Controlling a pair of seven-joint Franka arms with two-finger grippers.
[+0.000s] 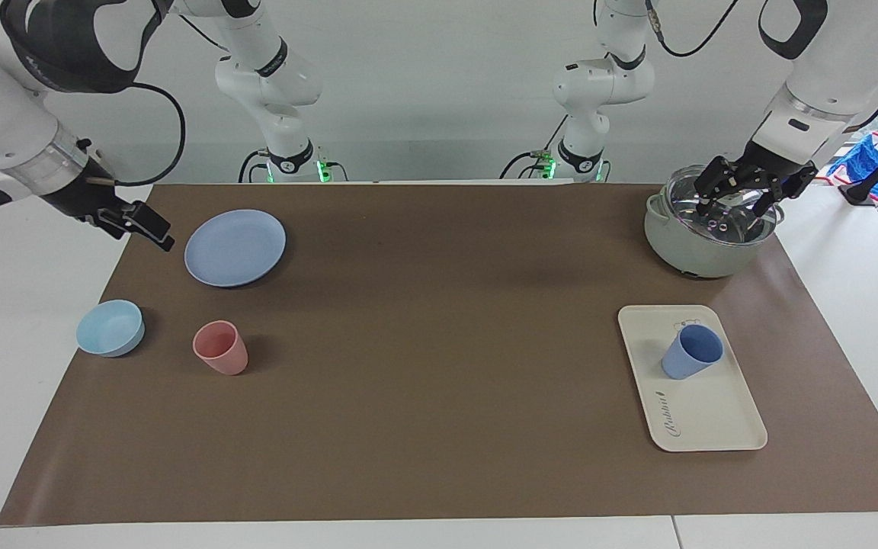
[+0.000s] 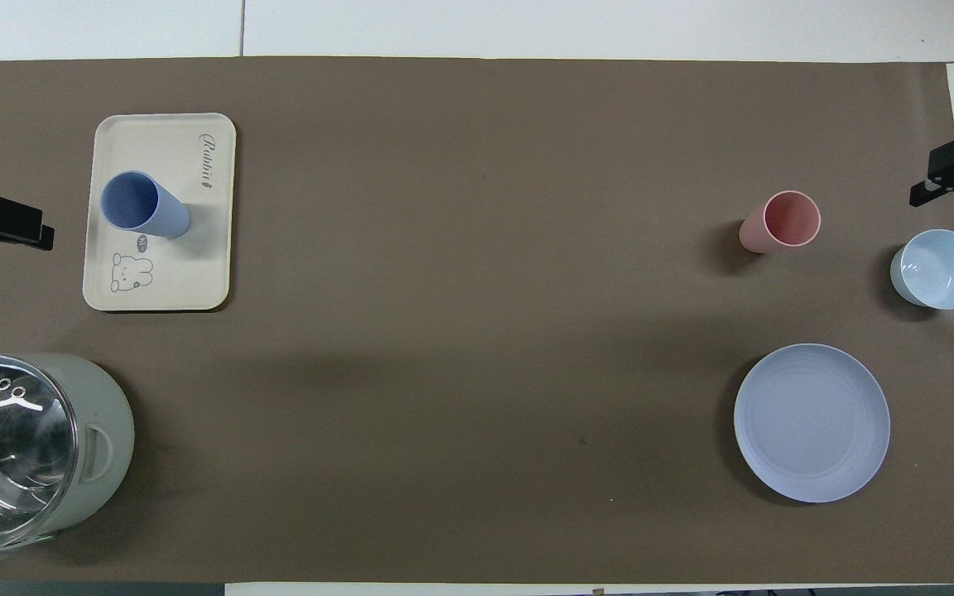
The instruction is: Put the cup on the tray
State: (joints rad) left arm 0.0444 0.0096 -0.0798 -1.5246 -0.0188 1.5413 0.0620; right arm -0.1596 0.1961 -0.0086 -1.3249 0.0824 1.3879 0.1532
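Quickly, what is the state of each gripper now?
Left gripper: open, holding nothing, high over the tray.
Right gripper: open, holding nothing, raised near the pink cup and bowl.

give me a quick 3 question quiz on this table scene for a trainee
1. True or false: the blue cup stands upright on the tray.
2. Which thing is the left gripper over? A) plate B) tray C) bowl
3. Fill in: the pink cup stands on the mat beside the light-blue ____.

Key
1. True; nothing holds it.
2. B: it hangs open high over the tray. The right gripper, also open and empty, is raised near the pink cup and bowl.
3. bowl.
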